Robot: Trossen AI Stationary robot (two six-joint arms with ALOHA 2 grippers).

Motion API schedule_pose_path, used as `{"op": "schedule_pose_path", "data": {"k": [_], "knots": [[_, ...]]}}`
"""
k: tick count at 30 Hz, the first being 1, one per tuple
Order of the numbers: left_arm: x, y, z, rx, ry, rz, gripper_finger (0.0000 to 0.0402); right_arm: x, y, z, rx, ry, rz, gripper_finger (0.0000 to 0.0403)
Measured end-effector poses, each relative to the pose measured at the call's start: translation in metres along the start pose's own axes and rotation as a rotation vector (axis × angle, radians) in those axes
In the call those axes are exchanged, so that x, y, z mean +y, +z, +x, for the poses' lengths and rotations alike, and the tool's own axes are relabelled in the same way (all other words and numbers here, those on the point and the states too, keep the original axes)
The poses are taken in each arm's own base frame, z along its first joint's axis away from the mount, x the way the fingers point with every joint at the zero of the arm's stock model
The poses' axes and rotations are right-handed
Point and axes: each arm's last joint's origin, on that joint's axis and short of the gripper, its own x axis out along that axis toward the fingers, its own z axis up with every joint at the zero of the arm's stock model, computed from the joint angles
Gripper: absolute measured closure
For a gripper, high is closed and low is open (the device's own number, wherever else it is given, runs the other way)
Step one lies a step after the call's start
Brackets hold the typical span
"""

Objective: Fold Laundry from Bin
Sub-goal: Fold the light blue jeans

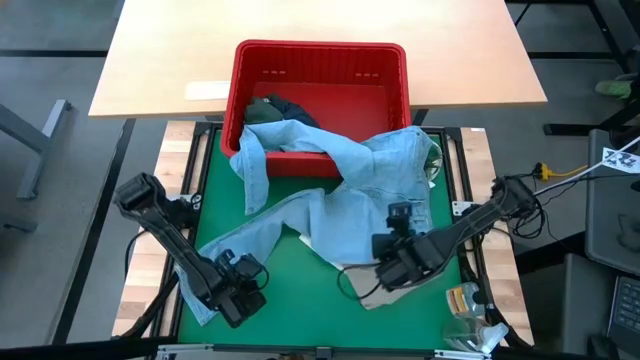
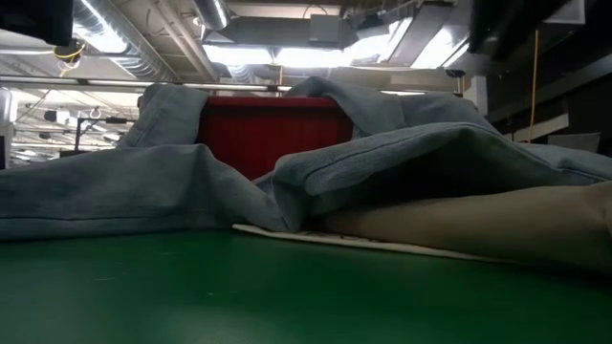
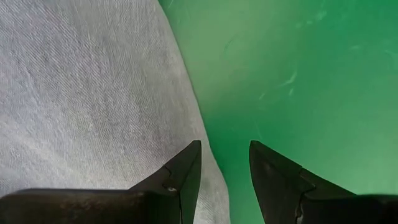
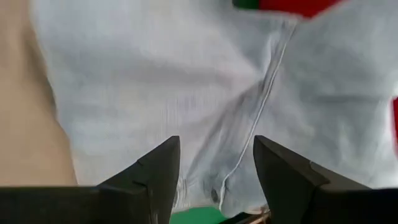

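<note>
High view: a light blue shirt (image 1: 330, 190) spills from the red bin (image 1: 320, 70) onto the green worktop (image 1: 290, 290); left gripper (image 1: 240, 295) and right gripper (image 1: 392, 262) fingers released.

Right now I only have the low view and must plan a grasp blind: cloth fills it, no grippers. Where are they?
Observer: The left gripper is over the near left of the green mat, at the end of the blue shirt sleeve.
Operator: Is it holding the sleeve?
Observer: No. Its wrist view shows the fingers apart, with the sleeve edge beside one of them and bare mat in the gap.
Operator: And the right one?
Observer: The right gripper is open over the shirt's near right part, beside a beige garment.
Operator: Anything left in the bin?
Observer: Yes, a dark garment lies in the red bin, and the shirt hangs over its front rim.
</note>
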Motion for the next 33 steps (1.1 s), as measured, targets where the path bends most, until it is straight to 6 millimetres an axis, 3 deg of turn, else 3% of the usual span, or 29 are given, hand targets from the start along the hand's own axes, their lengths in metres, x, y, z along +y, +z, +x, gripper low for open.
{"op": "schedule_pose_path", "data": {"k": [6,14,18,24,28,33], "knots": [[-0.002,0.0,0.011,-0.008,0.04,-0.052,0.0273,0.006,-0.027,0.025,-0.019,0.019,0.028,0.02],[-0.007,-0.001,0.04,0.051,0.116,-0.057,0.0273,0.021,-0.043,0.067,-0.044,0.107,0.098,0.02],[-0.009,-0.003,0.041,0.115,0.109,-0.029,0.0273,0.035,-0.052,0.095,-0.005,0.213,0.117,0.0201],[-0.012,-0.01,0.033,0.191,0.045,0.039,0.0286,0.052,-0.086,0.132,0.129,0.262,0.145,0.0201],[-0.013,-0.013,0.027,0.312,-0.007,0.083,0.0298,0.054,-0.103,0.142,0.229,0.255,0.181,0.0201],[-0.014,-0.017,0.024,0.483,-0.053,0.153,0.0313,0.049,-0.109,0.137,0.325,0.243,0.168,0.0201]]}}
